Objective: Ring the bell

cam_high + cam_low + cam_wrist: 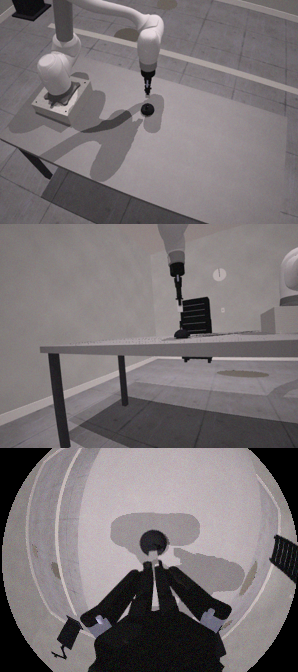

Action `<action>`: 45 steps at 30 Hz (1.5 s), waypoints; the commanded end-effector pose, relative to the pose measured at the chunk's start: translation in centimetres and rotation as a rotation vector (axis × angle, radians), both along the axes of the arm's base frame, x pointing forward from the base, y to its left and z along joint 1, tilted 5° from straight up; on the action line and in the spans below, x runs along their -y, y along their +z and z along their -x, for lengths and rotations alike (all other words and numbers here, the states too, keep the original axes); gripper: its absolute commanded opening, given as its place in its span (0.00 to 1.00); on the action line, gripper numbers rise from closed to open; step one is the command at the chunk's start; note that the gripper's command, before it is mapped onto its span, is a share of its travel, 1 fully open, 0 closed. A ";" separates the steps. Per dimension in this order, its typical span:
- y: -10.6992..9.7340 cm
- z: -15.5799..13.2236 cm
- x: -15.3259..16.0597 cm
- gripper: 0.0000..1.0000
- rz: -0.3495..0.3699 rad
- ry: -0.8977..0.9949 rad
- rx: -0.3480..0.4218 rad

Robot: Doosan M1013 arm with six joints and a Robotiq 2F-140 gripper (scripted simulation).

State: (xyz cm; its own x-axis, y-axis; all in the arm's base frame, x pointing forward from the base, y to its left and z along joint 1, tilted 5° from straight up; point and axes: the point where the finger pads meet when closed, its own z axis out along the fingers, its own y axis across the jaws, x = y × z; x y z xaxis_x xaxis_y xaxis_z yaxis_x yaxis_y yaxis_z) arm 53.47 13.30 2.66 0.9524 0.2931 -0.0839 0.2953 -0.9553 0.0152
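A small black dome bell sits on the grey table top, near the middle of its far side. It also shows in the exterior view and in the wrist view. My gripper points straight down, directly above the bell, with its fingers shut and nothing between them. In the exterior view the fingertips hang clearly above the bell with a gap between them. In the wrist view the shut fingertips sit just below the bell.
The arm's base stands on a light block at the table's left end. A black drawer cabinet stands on the floor behind the table. The table's near edge runs along the front.
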 end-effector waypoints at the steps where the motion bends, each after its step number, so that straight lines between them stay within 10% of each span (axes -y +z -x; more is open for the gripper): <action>1: -0.1 0.0 0.0 0.00 0.000 0.000 0.000; 45: -5.7 0.2 1.0 0.00 0.000 0.000 -0.001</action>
